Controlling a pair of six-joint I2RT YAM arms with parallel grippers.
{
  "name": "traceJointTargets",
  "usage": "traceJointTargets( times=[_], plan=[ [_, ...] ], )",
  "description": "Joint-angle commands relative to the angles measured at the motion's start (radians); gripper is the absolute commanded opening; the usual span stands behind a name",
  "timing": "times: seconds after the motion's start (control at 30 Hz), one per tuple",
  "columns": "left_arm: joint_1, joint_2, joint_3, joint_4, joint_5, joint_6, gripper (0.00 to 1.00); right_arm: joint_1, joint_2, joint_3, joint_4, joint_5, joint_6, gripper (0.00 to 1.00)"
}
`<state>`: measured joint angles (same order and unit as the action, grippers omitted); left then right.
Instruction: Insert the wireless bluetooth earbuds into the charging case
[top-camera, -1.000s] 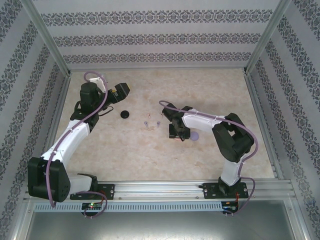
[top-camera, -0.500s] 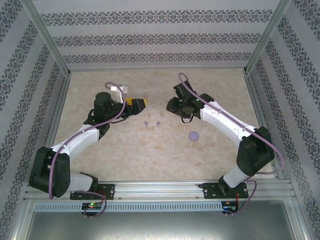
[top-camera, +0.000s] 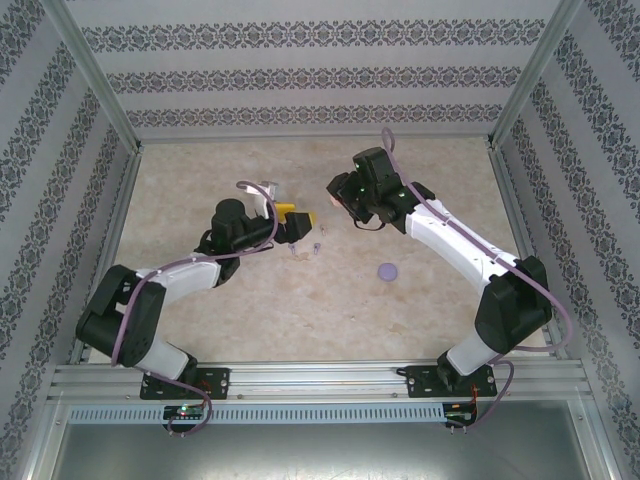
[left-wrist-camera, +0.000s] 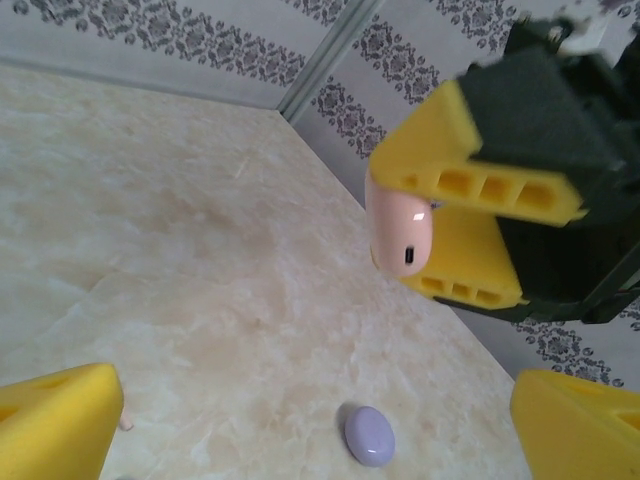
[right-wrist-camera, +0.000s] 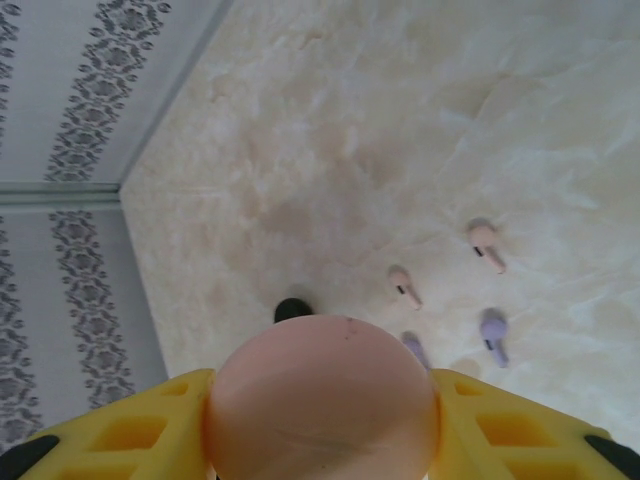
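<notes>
Right gripper (right-wrist-camera: 320, 432) has its yellow fingers clamped on either side of the pale pink charging case (right-wrist-camera: 322, 395), holding it above the table (right-wrist-camera: 400, 120). Four earbuds (right-wrist-camera: 403, 285) lie loose on the marble under and just beyond the case, two pale pink and two purple, none touching it. From above, they sit between the two arms, just beside the left gripper (left-wrist-camera: 318, 420), whose jaws stand wide apart with nothing between them. The left wrist camera shows the case edge-on with a small dark port in its rim, and a purple disc (left-wrist-camera: 368, 435) on the table below. The right wrist camera shows a small black object (right-wrist-camera: 292, 308) past the case, too hidden to identify.
</notes>
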<state>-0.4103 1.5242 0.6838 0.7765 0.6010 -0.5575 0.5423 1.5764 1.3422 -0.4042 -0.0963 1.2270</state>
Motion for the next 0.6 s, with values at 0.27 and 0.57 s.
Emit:
traceJointTargets(
  times=[0.27,0.57],
  plan=[
    [-0.045,0.13,0.103,0.218,0.011,-0.049,0.84,0.047,0.002,0.055,0.061,-0.014,0.095,0.29],
    [-0.045,0.168,0.137,0.247,0.016,-0.064,0.69,0.065,0.012,0.051,0.074,-0.022,0.1,0.28]
  ],
)
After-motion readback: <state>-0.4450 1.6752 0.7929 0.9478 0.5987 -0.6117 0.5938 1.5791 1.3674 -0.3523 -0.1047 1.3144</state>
